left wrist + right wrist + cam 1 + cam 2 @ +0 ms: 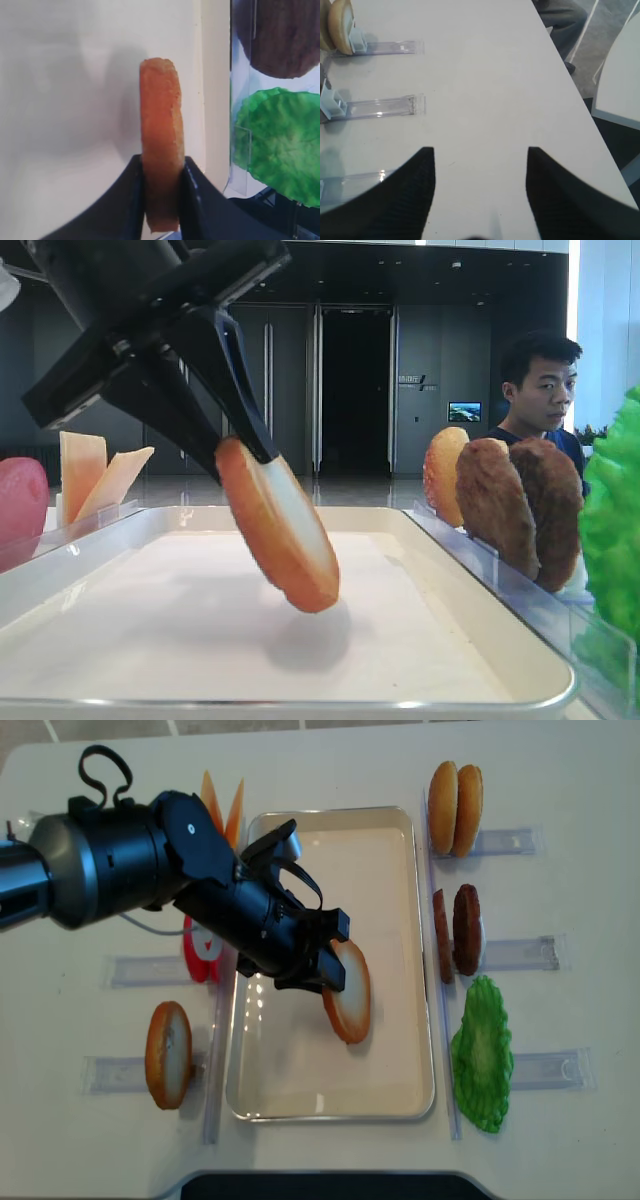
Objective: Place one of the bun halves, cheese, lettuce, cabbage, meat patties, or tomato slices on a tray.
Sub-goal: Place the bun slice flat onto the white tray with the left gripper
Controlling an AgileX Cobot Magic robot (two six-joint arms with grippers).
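My left gripper (325, 965) is shut on a bun half (348, 992), pinching its upper edge between both fingers (135, 185). The bun half (280, 530) hangs tilted just above the floor of the cream-white tray (405, 830), near its middle, with the pale face turned up and to the right. In the left wrist view the bun half (161, 125) is edge-on over the tray (75, 100). My right gripper (480, 150) stands open over bare white table with nothing between its fingers. Cabbage is out of view.
Right of the tray, clear stands hold two buns (455, 795), meat patties (465, 928) and lettuce (482, 1055). On the left are cheese (222, 805), tomato slices (197, 955) and another bun half (168, 1053). A person (540, 390) sits behind the table.
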